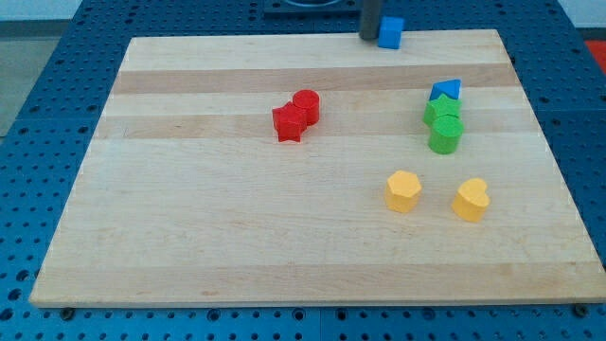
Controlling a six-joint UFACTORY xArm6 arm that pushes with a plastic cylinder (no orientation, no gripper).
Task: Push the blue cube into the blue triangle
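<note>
The blue cube (390, 32) sits at the top edge of the wooden board (237, 237), right of centre. My tip (368, 37) is at the cube's left side, touching or nearly touching it. The blue triangle (446, 90) lies lower and to the right, about a quarter of the way down the board near the right side. The rod comes in from the view's top and only its lower part shows.
A green star (441, 111) and a green cylinder-like block (445, 134) stack closely just below the blue triangle. A red cylinder (306, 104) and red star (289, 123) touch mid-board. Two yellow blocks, one (403, 190) and a heart (471, 200), lie lower right.
</note>
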